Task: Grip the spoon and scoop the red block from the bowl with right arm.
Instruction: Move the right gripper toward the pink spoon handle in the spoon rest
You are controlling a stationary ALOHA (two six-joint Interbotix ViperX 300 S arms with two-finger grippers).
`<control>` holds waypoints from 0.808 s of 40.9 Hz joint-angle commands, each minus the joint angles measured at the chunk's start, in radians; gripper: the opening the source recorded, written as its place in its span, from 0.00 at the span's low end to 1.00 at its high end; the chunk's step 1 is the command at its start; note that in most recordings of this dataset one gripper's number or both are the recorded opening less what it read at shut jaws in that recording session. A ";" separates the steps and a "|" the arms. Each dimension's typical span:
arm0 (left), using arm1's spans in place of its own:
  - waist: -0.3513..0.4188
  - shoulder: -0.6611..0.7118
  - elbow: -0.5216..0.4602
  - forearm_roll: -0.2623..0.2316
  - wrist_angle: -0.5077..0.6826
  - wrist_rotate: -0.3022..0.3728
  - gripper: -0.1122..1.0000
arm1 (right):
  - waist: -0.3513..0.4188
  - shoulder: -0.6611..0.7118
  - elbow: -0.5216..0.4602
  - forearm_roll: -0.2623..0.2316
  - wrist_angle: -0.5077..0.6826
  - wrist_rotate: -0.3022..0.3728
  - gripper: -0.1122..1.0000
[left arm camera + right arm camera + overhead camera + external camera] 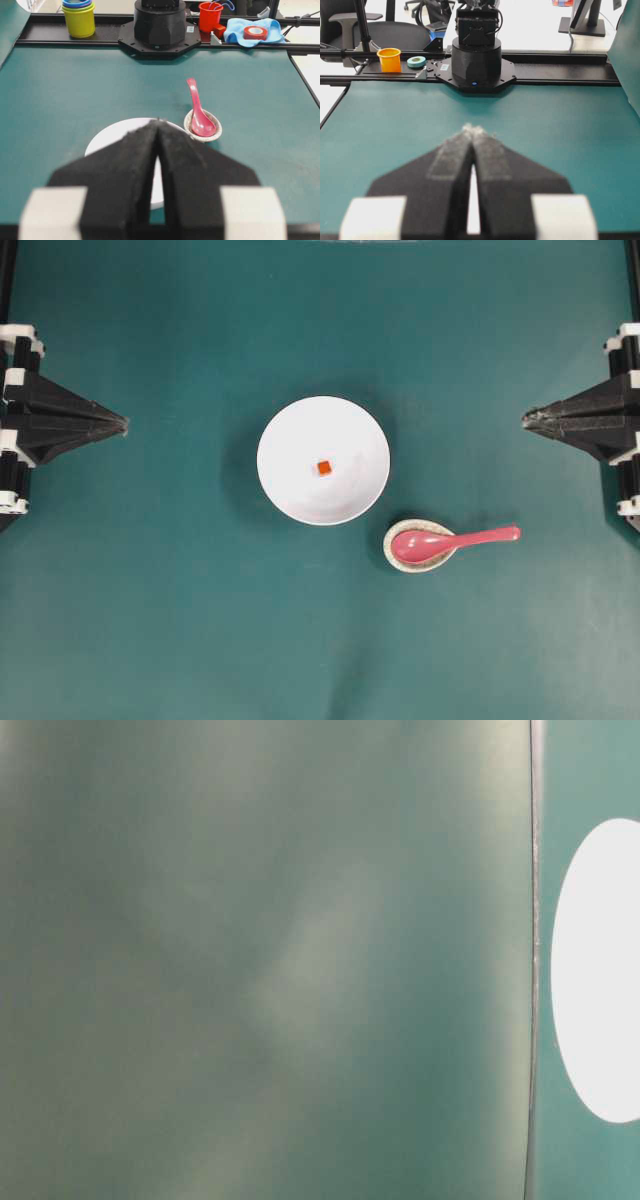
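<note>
Overhead view: spoon (450,541) on small dish (418,545), well apart from closed, empty right claw (527,419).

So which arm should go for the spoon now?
Right. The spoon rests on the small speckled dish, handle pointing toward the right gripper. The left gripper sits beyond the bowl. Both are shut and empty.

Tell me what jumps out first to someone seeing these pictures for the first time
The white bowl in the middle of the green table stands out first, with the tiny red block at its centre. Next comes the pink spoon, its scoop resting in a small speckled dish just beside the bowl, handle pointing toward the right gripper. Both that and the left gripper sit shut at the table's edges.
</note>
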 commanded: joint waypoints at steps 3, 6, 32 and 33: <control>-0.005 0.011 -0.061 0.011 0.083 0.006 0.10 | 0.006 0.003 -0.028 0.000 0.009 0.006 0.10; -0.005 0.009 -0.066 0.011 0.110 0.006 0.10 | 0.006 0.003 -0.028 -0.002 0.015 0.008 0.10; -0.005 0.017 -0.067 0.011 0.225 -0.009 0.10 | 0.006 0.018 -0.021 0.021 0.015 0.011 0.11; -0.005 0.017 -0.067 0.011 0.230 -0.011 0.10 | 0.005 0.018 -0.023 0.023 0.015 0.012 0.11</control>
